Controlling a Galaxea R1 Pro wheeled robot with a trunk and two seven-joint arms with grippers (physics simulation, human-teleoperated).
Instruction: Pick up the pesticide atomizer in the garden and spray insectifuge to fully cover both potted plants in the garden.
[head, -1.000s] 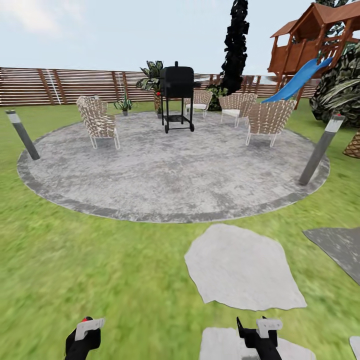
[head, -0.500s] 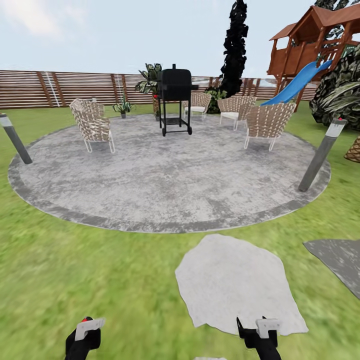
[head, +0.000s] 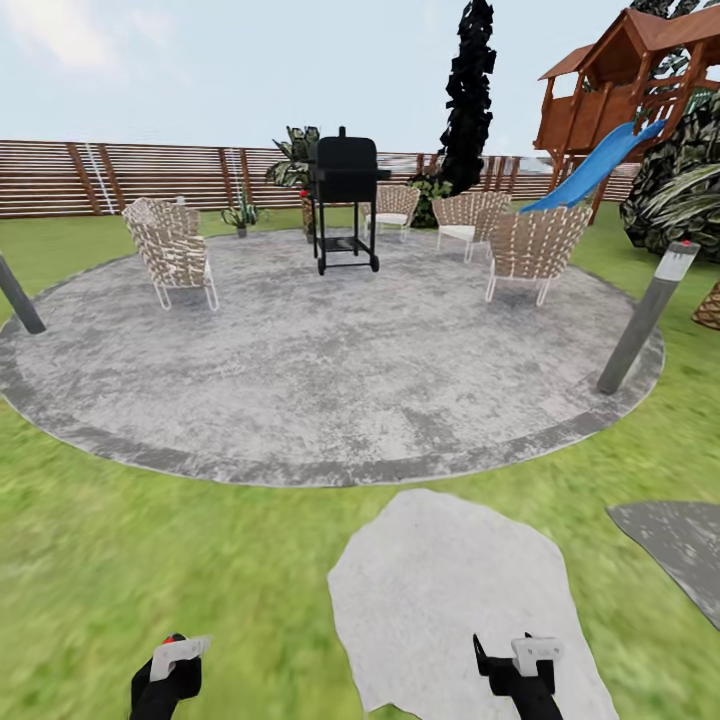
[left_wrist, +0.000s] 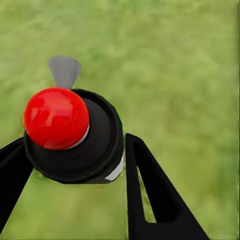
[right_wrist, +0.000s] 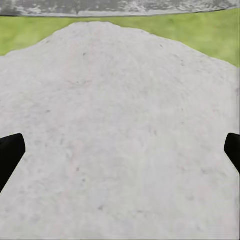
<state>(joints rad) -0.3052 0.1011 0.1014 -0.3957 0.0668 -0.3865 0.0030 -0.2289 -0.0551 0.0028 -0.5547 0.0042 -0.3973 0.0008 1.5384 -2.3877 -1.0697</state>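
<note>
The pesticide atomizer (left_wrist: 75, 132) shows its black spray head with a red round knob in the left wrist view, held between the two dark fingers over blurred grass. My left gripper (head: 166, 672) is shut on it, low at the head view's bottom left, where the red knob (head: 170, 638) just peeks out. My right gripper (head: 516, 668) stands open at the bottom right, above a pale stepping stone (right_wrist: 120, 125), with nothing between its fingertips. The garden's round grey patio (head: 330, 370) lies ahead on the lawn. The two low rosette potted plants are out of view.
On the patio stand a black grill (head: 344, 200) and several woven chairs (head: 170, 255). Grey bollard lamps (head: 645, 315) flank its rim. A spiky-leaved pot (head: 240, 213) sits by the slatted fence (head: 120, 175). A wooden playhouse with a blue slide (head: 595, 165) rises far right.
The whole view has shifted: the patio and stepping stone now sit nearer and lower in the picture, so the camera has moved forward. Both grippers keep their places and states.
</note>
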